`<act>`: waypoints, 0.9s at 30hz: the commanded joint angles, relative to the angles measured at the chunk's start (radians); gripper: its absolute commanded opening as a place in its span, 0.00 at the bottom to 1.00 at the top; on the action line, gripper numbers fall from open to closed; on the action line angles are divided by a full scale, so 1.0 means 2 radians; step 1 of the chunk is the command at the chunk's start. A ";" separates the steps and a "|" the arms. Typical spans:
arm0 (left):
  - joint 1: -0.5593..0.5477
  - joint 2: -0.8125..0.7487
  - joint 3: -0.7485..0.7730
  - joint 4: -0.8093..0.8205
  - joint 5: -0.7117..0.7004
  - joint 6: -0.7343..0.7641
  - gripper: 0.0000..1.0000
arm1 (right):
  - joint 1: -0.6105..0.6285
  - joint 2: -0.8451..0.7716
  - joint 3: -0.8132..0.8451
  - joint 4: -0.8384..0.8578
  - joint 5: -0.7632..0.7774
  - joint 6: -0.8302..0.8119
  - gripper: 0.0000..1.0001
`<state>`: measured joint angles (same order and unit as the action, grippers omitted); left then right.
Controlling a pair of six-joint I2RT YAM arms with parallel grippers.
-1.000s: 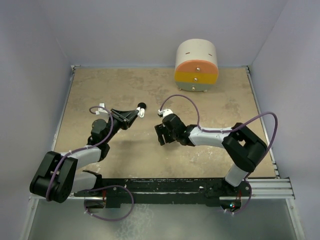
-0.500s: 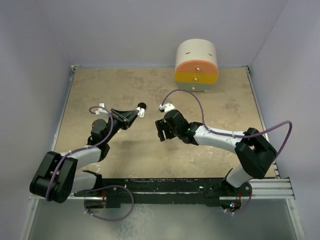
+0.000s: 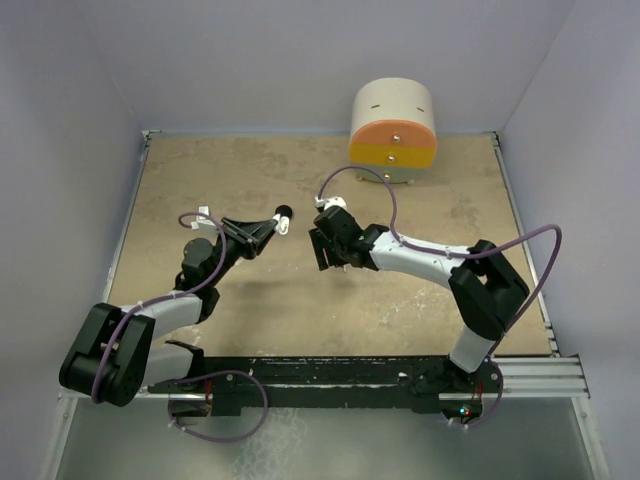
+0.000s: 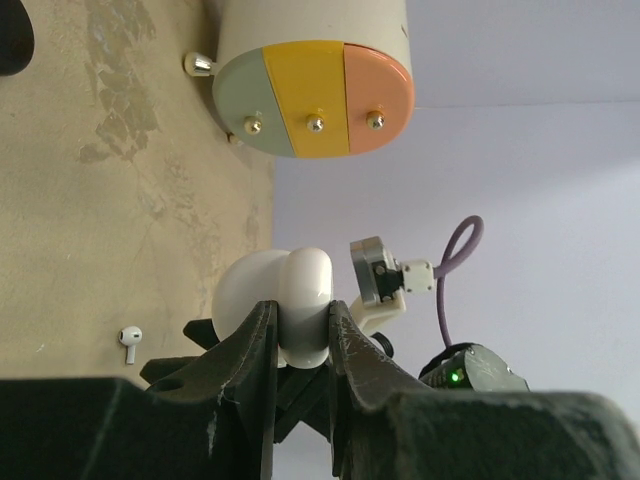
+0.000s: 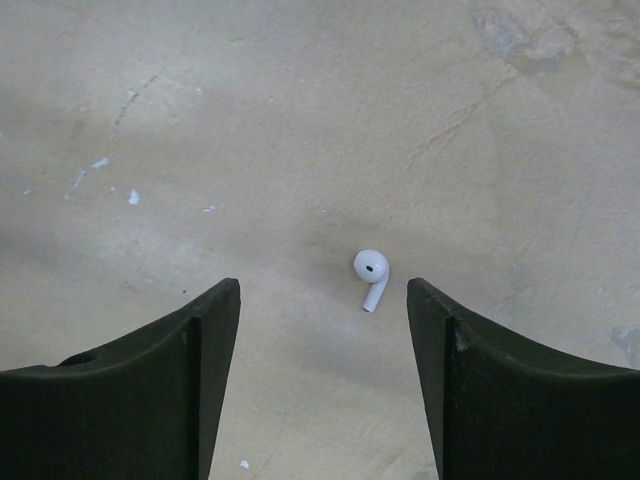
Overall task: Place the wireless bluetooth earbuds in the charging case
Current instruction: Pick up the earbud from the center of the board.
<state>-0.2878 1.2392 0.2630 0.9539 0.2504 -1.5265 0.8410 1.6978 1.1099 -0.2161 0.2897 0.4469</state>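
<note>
My left gripper (image 4: 303,322) is shut on the open white charging case (image 4: 291,296) and holds it above the table. In the top view the left gripper (image 3: 273,225) sits left of centre with a bit of the case (image 3: 283,228) showing at its tips. One white earbud (image 5: 372,273) lies on the table, stem pointing toward the camera. My right gripper (image 5: 322,290) hovers open over it, and the earbud sits nearer the right finger (image 5: 450,340). The same earbud (image 4: 129,341) shows in the left wrist view. In the top view the right gripper (image 3: 325,260) hides it.
A round drawer unit (image 3: 393,135) with orange, yellow and pale green fronts stands at the table's back edge, also seen as the drawer unit (image 4: 312,95) in the left wrist view. A small black object (image 3: 285,211) lies just beyond the left gripper's tips. Walls enclose three sides.
The right arm has swung its gripper farther from the base and slightly left, and its jaws have narrowed a little. The left arm and the case have not moved.
</note>
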 commanded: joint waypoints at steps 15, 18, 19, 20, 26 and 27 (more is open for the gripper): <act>0.008 -0.013 -0.028 0.067 0.016 -0.034 0.00 | -0.042 0.060 0.151 -0.153 -0.047 -0.005 0.68; 0.010 -0.028 -0.035 0.063 0.019 -0.036 0.00 | -0.043 0.077 0.160 -0.171 -0.043 0.003 0.67; 0.012 -0.034 -0.038 0.059 0.019 -0.035 0.00 | -0.042 0.080 0.160 -0.170 -0.043 0.005 0.67; 0.013 -0.041 -0.038 0.053 0.021 -0.033 0.00 | -0.043 0.081 0.157 -0.169 -0.044 0.007 0.67; 0.016 -0.085 -0.039 0.012 0.021 -0.021 0.00 | -0.044 0.079 0.128 -0.150 -0.058 0.013 0.66; 0.016 -0.090 -0.039 0.007 0.021 -0.020 0.00 | -0.045 0.080 0.123 -0.148 -0.060 0.013 0.66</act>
<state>-0.2649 1.1084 0.1848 0.9752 0.2821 -1.5806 0.7578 1.8801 1.3815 -0.5114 0.1978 0.4564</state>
